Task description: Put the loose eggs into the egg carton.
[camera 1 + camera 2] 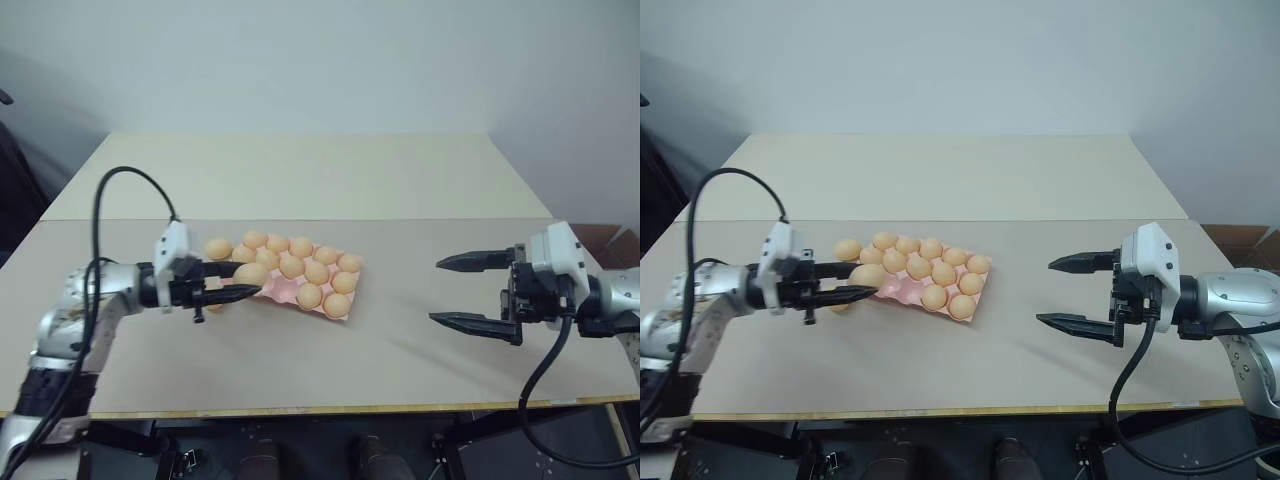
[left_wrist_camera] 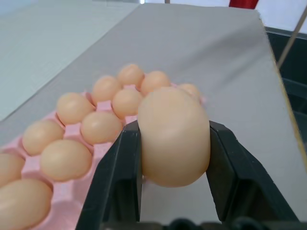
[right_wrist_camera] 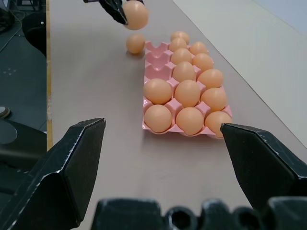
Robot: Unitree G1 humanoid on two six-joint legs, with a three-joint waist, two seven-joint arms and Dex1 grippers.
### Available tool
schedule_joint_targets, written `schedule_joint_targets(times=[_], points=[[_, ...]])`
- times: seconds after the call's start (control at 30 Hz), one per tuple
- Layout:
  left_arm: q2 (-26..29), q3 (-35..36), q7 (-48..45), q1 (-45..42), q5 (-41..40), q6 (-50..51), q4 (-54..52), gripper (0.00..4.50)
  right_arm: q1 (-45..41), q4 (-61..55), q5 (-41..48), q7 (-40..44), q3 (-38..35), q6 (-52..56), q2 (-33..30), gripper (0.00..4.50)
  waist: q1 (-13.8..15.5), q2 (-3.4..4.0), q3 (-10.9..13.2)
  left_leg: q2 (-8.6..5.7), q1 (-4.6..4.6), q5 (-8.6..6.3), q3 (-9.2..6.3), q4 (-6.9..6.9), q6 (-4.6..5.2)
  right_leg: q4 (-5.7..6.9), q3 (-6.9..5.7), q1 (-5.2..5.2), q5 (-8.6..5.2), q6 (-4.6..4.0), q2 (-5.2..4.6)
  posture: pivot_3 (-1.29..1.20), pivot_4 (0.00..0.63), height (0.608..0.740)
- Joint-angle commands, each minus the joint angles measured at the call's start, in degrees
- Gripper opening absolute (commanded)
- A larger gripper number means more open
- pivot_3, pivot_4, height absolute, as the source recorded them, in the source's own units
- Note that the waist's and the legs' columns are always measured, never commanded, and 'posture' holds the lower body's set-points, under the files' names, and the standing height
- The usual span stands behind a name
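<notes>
At the left, the left jaws are pinching one of the loose eggs [image 2: 173, 136], held clear of the table [image 1: 400, 340] just off the near-left corner of the egg carton [image 3: 156, 72]. We judge this step to be the carry to a cup. The empty cups show along the carton's near-left side, so the path should be short. We would bring the egg squarely over a bare cup and lower it until the cup takes its weight. Only then should the grip let go, because an egg dropped from height could bounce out or knock its neighbours.

We count fifteen eggs:
- One is in the grip.
- One lies on the table [image 3: 135, 43] beneath the held egg, beside the carton.
- One sits at the carton's far-left end [image 1: 219, 248], and we cannot tell whether it is in a cup.
- Twelve are seated in cups.

There is one carton. At the right, the right jaws are spread wide with nothing between them, well apart from the carton.
</notes>
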Motion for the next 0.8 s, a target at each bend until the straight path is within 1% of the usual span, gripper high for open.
schedule_joint_targets(times=[0.03,0.13,0.2,0.23,0.43,0.57,0.7,0.8], points=[[-2.68,-3.48,4.94,-4.06,6.88,-3.96,3.65,1.72,-0.66,-1.77,1.39,-0.42,-1.69,-0.84,-0.67,4.50,0.00,-0.01,0.00,-0.01,0.03,0.00,0.00,0.00,0.00,0.01,0.02,0.03,0.00,0.00,0.00,0.00,0.150,0.740],[-5.23,-5.18,5.40,-6.83,8.02,-3.67,6.02,1.72,-0.17,-2.70,1.70,-0.92,-2.05,-0.58,-0.69,4.50,-0.03,-0.02,0.00,-0.02,0.01,0.00,-0.01,0.02,0.00,0.01,0.03,0.02,0.02,0.02,0.01,0.00,0.150,0.740],[-5.65,-6.68,5.05,-7.83,9.58,-3.62,7.16,2.24,0.16,-3.13,1.80,-1.36,-2.39,-0.42,-0.69,4.50,-0.23,-0.02,0.00,-0.02,0.00,0.00,-0.01,0.02,0.00,0.00,0.05,0.01,0.02,0.03,0.02,0.00,0.150,0.740],[-5.51,-7.33,4.43,-8.17,10.17,-3.71,7.68,2.43,0.34,-3.36,1.89,-1.54,-2.61,-0.32,-0.70,4.50,-0.30,-0.03,0.00,-0.02,0.00,0.00,-0.01,0.02,0.01,0.00,0.06,0.01,0.02,0.03,0.03,0.00,0.150,0.740],[-5.05,-6.64,2.17,-8.59,9.32,-3.48,7.57,4.43,1.46,-4.62,2.43,-2.87,-3.33,0.06,-0.75,4.50,-0.33,-0.03,0.00,-0.02,-0.02,0.00,-0.01,0.02,0.01,0.00,0.07,-0.01,0.03,0.03,0.02,0.00,0.150,0.740],[-4.44,-4.51,2.60,-8.33,8.69,-4.16,6.75,4.47,1.15,-4.46,2.57,-3.50,-2.91,-0.02,-0.71,4.50,-0.28,-0.03,0.00,-0.02,0.00,0.00,-0.01,0.03,0.01,0.01,0.08,0.00,0.03,0.03,0.03,0.00,0.150,0.740],[-2.29,0.68,0.70,-7.72,3.30,-1.34,4.14,4.47,0.49,-4.00,2.50,-3.86,-2.13,-0.31,-0.42,4.50,-0.49,-0.03,0.00,-0.01,-0.01,0.00,-0.01,0.03,0.01,0.01,0.08,-0.02,0.03,0.03,0.03,0.00,0.150,0.740],[1.07,6.32,-1.08,-4.62,-1.05,0.68,2.10,4.47,0.02,-3.36,2.35,-3.66,-1.68,-0.71,-0.19,4.50,-0.96,-0.03,0.00,-0.01,-0.02,0.00,-0.01,0.02,0.01,0.00,0.08,-0.02,0.03,0.03,0.03,0.00,0.150,0.740]])
